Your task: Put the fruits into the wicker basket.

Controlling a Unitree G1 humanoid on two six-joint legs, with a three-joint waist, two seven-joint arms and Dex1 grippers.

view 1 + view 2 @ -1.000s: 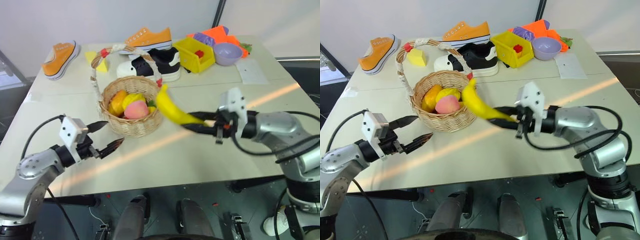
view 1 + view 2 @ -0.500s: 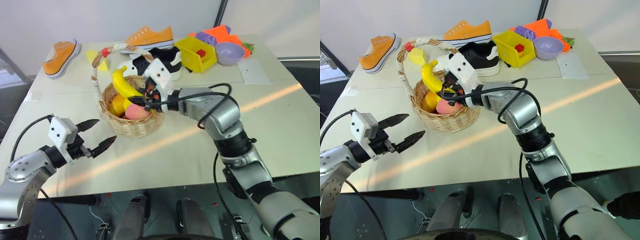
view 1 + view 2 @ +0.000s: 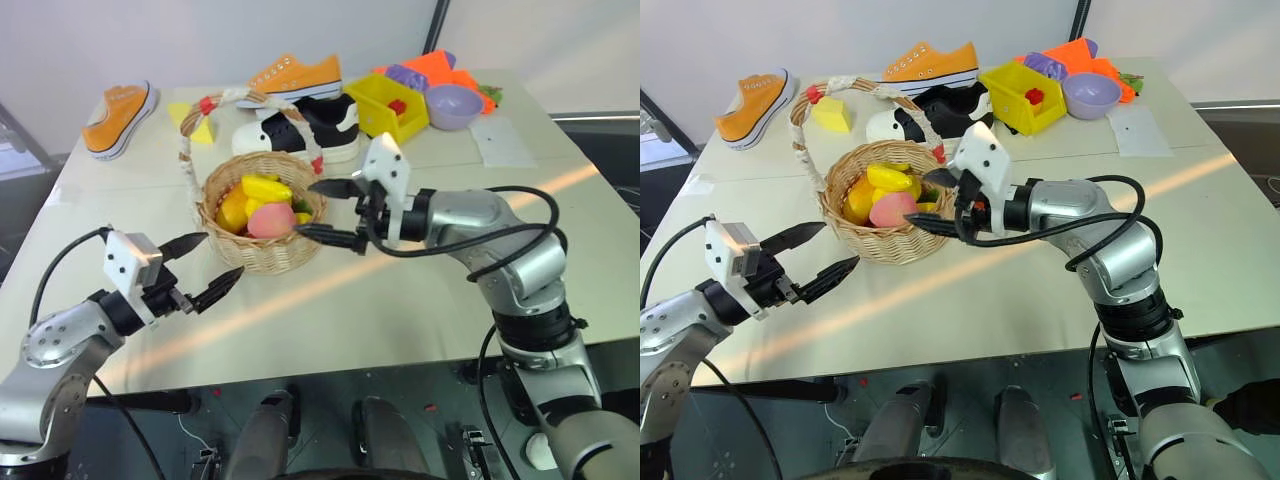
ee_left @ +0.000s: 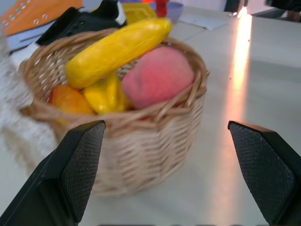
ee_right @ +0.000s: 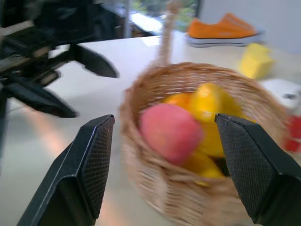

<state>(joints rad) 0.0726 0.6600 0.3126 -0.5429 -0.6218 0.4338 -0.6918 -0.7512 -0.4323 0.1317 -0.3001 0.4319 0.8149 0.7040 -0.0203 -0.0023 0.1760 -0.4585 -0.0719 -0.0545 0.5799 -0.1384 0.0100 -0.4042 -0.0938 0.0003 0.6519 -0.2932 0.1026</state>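
**Fruit in the basket, both jaws open**

The pale table [image 3: 420,310] fills most of the head views, from the lower left of the frame to the upper right. Left of centre on it stands the wicker basket [image 3: 262,255], its tall cloth-wrapped handle [image 3: 190,135] arching up toward the upper left. Inside lie the fruits: the yellow banana [image 3: 264,188] rests across the top of the pile, the pink peach [image 3: 268,221] sits toward the near rim, and an orange-yellow piece [image 3: 232,210] lies at the left side of the bowl.

The right gripper [image 3: 333,211] reaches in from the right of the frame and sits just beside the basket's right rim, its jaws spread wide and empty, both fingers higher than the rim. The left gripper [image 3: 203,268] hangs in the lower left of the frame, near the basket's front-left side but apart from it, jaws likewise open and holding nothing.

Along the top of the frame stand an orange sneaker [image 3: 120,118] at upper left, a second orange sneaker [image 3: 297,77], a black-and-white shoe [image 3: 300,130], a yellow bin [image 3: 390,108], a purple bowl [image 3: 455,106] and a small yellow wedge [image 3: 200,128].
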